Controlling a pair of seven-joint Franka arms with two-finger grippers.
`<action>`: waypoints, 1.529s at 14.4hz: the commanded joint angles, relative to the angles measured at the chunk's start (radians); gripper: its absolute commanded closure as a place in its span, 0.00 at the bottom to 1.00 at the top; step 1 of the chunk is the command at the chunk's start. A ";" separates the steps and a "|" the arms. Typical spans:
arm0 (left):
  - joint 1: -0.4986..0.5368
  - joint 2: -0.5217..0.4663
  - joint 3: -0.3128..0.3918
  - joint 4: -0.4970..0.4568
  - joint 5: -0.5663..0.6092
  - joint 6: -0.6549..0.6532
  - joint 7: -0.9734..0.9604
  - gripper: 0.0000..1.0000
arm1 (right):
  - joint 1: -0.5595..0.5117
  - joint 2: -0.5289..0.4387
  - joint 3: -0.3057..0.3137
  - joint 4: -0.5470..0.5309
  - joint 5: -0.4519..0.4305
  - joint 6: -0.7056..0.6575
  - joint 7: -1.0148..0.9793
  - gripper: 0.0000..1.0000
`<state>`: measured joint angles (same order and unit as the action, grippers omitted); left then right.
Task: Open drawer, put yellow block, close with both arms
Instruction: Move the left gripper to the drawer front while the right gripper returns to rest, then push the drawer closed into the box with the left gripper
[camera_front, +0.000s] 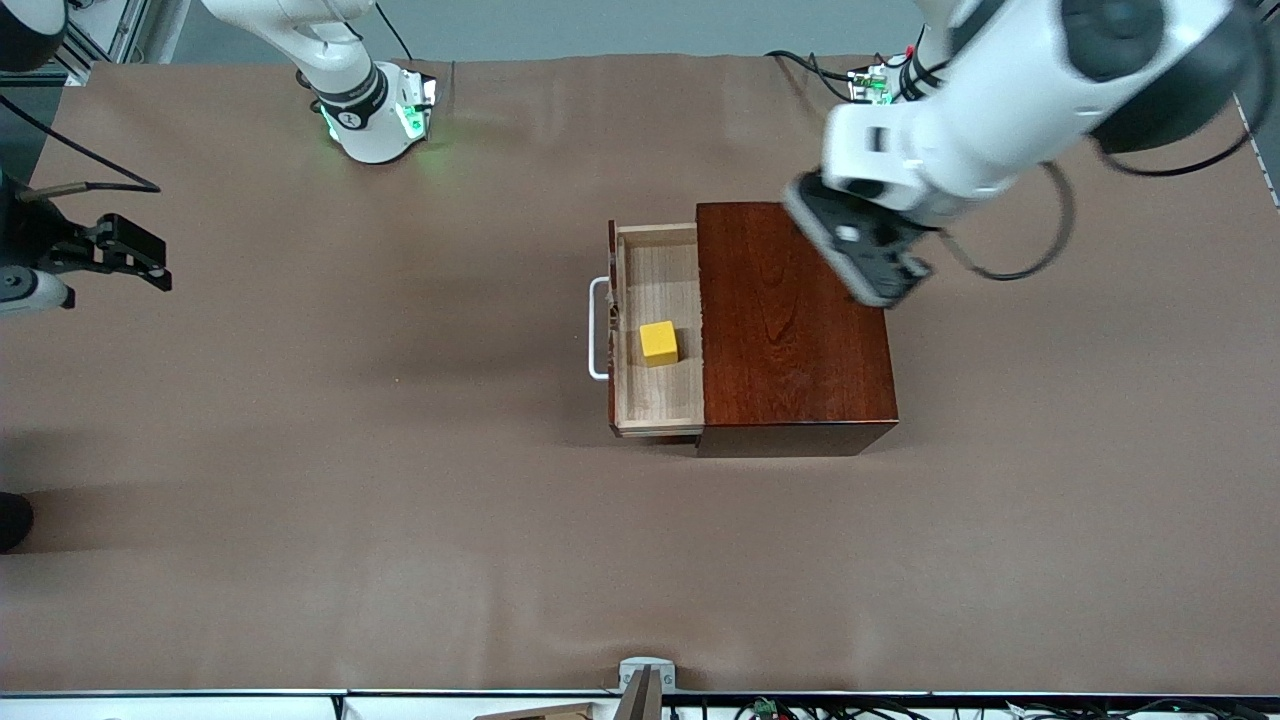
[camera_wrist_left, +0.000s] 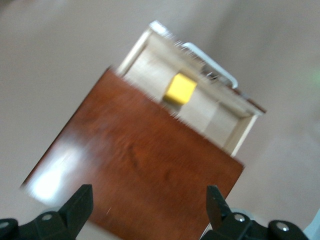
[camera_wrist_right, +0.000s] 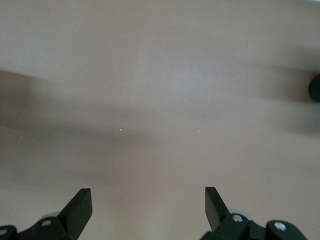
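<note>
Presently, left tool (camera_front: 868, 262): hangs over the top of the wooden box, at the box's edge toward the left arm's end of the tabletop; its fingers (camera_wrist_left: 80, 206) stand spread with nothing between them.
Right tool (camera_front: 125, 250): waits over bare tabletop toward the right arm's end, well apart from the box; fingers (camera_wrist_right: 82, 206) spread and empty.
Yellow block (camera_front: 659, 342): lies inside the drawer, on its pale floor, near the handle side.
Drawer (camera_front: 660, 270): pulled out of the box toward the right arm's end, its white bar handle (camera_front: 597, 330) leading; clearly not shut.
Wooden box (camera_front: 790, 330): glossy reddish-brown, resting on the brown tabletop (camera_front: 400, 500).
Done, as judged: opening the drawer and placing the block.
Left, as judged: closing the drawer, probably with one tool steadying the box while the other pushes at the drawer front; neither touches drawer or handle yet.
</note>
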<state>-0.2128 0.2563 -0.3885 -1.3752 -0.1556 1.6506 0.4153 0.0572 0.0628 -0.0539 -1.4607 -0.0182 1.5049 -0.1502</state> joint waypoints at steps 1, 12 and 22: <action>-0.111 0.118 0.007 0.097 -0.004 0.062 0.025 0.00 | -0.016 -0.058 -0.018 -0.066 0.029 -0.012 0.055 0.00; -0.407 0.412 0.100 0.100 0.180 0.498 0.034 0.00 | -0.004 -0.061 -0.046 -0.056 0.029 -0.069 0.141 0.00; -0.524 0.492 0.203 0.090 0.209 0.563 0.072 0.00 | -0.007 -0.040 -0.046 -0.052 0.096 -0.012 0.132 0.00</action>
<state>-0.7310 0.7303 -0.1901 -1.3078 0.0236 2.2149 0.4738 0.0562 0.0333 -0.1001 -1.4989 0.0585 1.4811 -0.0265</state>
